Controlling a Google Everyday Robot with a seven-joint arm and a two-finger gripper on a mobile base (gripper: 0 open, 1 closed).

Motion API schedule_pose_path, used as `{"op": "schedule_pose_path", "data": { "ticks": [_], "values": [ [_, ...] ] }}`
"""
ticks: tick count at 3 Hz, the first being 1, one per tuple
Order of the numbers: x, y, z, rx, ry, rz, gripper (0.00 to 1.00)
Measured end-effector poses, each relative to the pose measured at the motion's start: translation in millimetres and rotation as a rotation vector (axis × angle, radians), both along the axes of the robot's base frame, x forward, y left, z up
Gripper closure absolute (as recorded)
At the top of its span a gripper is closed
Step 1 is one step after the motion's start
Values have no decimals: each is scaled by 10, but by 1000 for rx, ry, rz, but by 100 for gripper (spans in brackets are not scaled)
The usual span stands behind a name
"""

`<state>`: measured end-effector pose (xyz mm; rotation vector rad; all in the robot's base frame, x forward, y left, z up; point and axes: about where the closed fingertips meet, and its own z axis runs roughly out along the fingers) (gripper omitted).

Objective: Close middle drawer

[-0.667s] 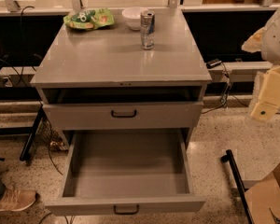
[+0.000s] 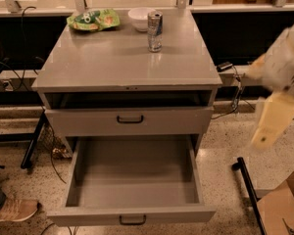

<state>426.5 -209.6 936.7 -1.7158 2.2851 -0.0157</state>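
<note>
The middle drawer (image 2: 134,180) is pulled far out of the grey cabinet (image 2: 127,67). Its deep grey box is empty, and its flat front with a small black bar handle (image 2: 132,220) sits near the bottom edge of the view. Above it, the upper drawer (image 2: 130,120) with a black handle has a dark gap over its front. The lowest drawer is hidden beneath the open one. My gripper (image 2: 272,124), on the white and cream arm, hangs blurred at the right, beside the cabinet, about level with the upper drawer and apart from it.
On the cabinet top stand a silver can (image 2: 155,31), a white bowl (image 2: 139,18) and a green snack bag (image 2: 93,19). A person's shoe (image 2: 12,210) is at the lower left. A black bar (image 2: 247,190) and a cardboard box (image 2: 281,209) lie at the lower right.
My arm has moved down and slightly left at the right side. The drawers have not moved.
</note>
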Motion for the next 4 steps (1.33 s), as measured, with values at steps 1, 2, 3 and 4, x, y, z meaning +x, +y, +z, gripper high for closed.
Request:
{"op": "schedule_pose_path", "data": {
  "ticks": [1, 2, 3, 4],
  "values": [
    [-274, 342, -913, 106, 94, -65, 0],
    [-285, 337, -909, 104, 97, -65, 0],
    [-361, 373, -1205, 121, 135, -100, 0],
    [-581, 522, -2034, 209, 224, -186, 19]
  ]
}}
